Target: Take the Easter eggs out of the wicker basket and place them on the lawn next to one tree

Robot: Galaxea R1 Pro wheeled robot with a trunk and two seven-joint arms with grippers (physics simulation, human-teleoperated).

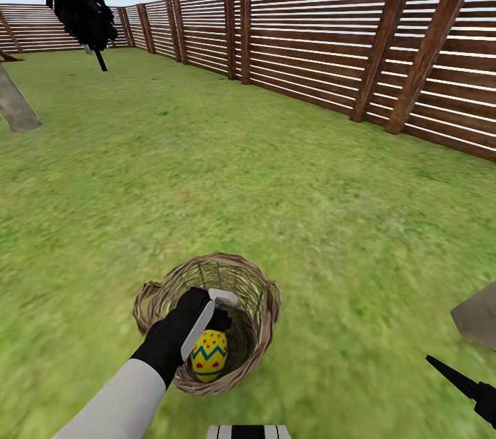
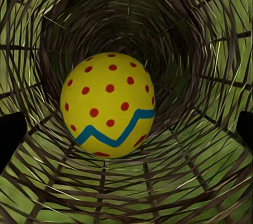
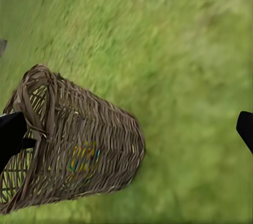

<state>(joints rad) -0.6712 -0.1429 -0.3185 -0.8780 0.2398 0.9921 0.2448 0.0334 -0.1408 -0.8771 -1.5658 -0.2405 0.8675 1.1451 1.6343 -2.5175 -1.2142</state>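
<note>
Left pincer (image 1: 219, 311) open, dipped inside wicker basket (image 1: 265, 301) on the lawn (image 1: 275, 184), one Easter egg (image 1: 209, 355) at bottom. Go deeper, straddle egg's middle, close gently. Right pincer (image 3: 126, 129) open, idle.
</note>
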